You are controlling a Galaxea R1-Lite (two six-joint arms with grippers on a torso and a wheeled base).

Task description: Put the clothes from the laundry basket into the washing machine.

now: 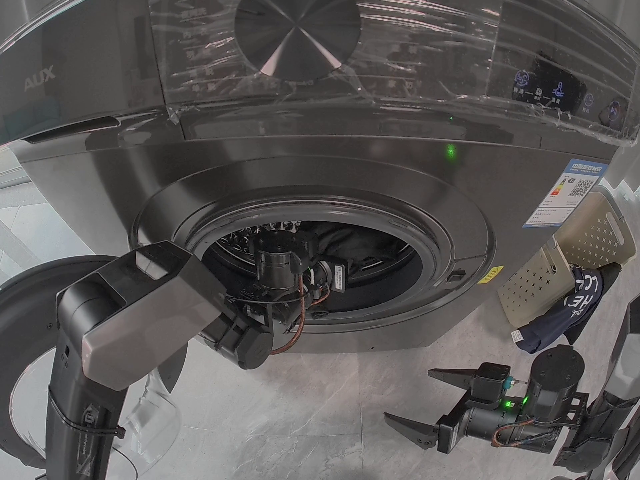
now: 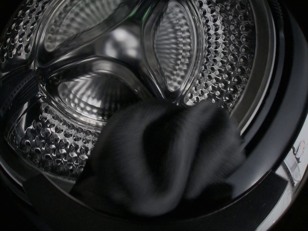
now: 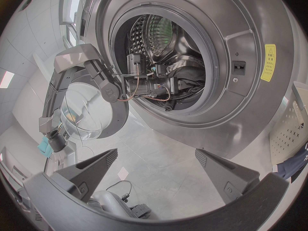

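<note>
Grey marbled floor tiles (image 1: 313, 415) and pale tiled wall (image 3: 29, 29) beside.

washing machine (image 1: 400, 188): dark grey front-loader, round port open
black garment (image 2: 160, 164): crumpled, low inside the machine, near the port
laundry basket (image 1: 593, 235): beige, perforated, beside the machine
navy garment (image 1: 567, 311): draped over the basket's rim

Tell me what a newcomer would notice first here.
The washing machine's open drum dominates, the left arm extended into it where a dark garment lies crumpled. At right, the right claw hangs open above the floor near a laundry basket with a navy garment draped over it.
</note>
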